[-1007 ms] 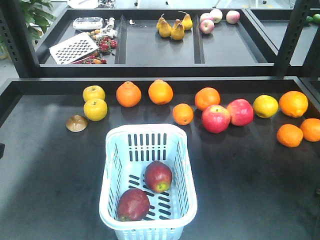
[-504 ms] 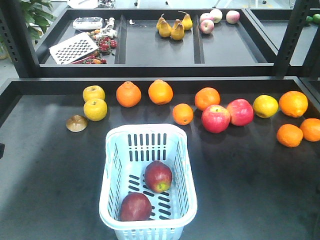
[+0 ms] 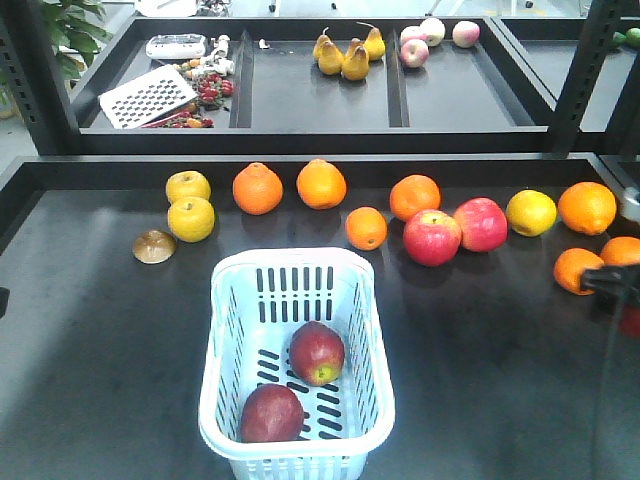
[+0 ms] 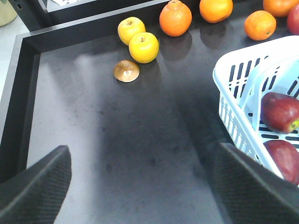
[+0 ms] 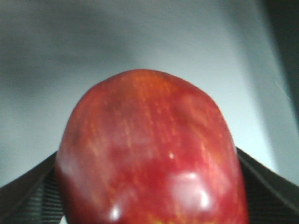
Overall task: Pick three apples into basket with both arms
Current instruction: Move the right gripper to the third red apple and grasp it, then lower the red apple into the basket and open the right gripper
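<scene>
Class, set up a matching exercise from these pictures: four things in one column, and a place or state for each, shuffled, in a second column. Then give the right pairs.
1. right gripper
2. left gripper
3. basket
4. pears

A. on the rear shelf
B. holds two dark apples
C. open, over bare table
D. shut on a red apple

Pairs: 1-D, 2-C, 3-B, 4-A

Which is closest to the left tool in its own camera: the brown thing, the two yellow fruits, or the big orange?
From the left tool:
1. Brown thing, nearest, alone.
2. Yellow fruits, just behind it; the front one is nearer.
3. Big orange, farthest, by the back wall.
</scene>
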Robot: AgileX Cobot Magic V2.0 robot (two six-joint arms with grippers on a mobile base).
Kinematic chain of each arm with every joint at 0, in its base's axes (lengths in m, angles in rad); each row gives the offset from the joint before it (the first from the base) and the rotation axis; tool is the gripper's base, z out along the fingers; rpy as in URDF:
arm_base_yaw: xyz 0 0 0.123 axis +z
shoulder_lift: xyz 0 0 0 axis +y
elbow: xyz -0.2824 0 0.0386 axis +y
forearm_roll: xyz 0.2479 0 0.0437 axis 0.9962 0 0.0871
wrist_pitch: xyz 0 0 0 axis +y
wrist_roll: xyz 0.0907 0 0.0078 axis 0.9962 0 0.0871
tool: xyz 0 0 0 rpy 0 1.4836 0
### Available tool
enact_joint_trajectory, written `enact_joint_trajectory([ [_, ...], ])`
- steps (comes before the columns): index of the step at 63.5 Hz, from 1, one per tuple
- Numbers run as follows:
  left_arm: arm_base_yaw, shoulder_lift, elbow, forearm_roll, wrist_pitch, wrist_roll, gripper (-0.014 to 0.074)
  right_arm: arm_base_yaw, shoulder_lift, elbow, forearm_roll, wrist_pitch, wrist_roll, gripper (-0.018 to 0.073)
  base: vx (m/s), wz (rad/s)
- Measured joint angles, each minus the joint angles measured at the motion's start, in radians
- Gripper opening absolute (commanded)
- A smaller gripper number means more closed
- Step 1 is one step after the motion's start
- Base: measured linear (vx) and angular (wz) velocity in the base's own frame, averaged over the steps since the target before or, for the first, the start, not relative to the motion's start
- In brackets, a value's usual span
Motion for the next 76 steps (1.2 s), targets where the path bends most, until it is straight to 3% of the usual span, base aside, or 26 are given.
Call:
enact_joint_trajectory([
  [18, 0.000, 0.000, 0.000, 0.000, 0.000, 0.000, 0.0589, 0.443, -0.190, 0.004, 0.071, 0.070, -0.009, 0.0214, 0.00, 0.00],
  [28, 0.000, 0.000, 0.000, 0.000, 0.005, 0.000, 0.0589, 0.680, -0.159, 0.005, 0.116, -0.023, -0.009, 0.0221, 0.00, 0.00],
  [33, 0.000, 0.000, 0.000, 0.000, 0.005, 0.000, 0.0589, 0.750, -0.115, 0.005, 0.119, -0.097, -0.010, 0.0243, 0.00, 0.00],
  [42, 0.000, 0.000, 0.000, 0.000, 0.005, 0.000, 0.0589, 0.813, -0.011, 0.005, 0.124, -0.245, -0.010, 0.0369, 0.00, 0.00],
  [57, 0.000, 0.000, 0.000, 0.000, 0.005, 0.000, 0.0589, 0.822, 0.084, 0.005, 0.124, -0.380, -0.010, 0.0730, 0.00, 0.00],
  [76, 0.000, 0.000, 0.000, 0.000, 0.006, 0.000, 0.0589, 0.822, 0.089, 0.005, 0.124, -0.374, -0.005, 0.0706, 0.00, 0.00],
])
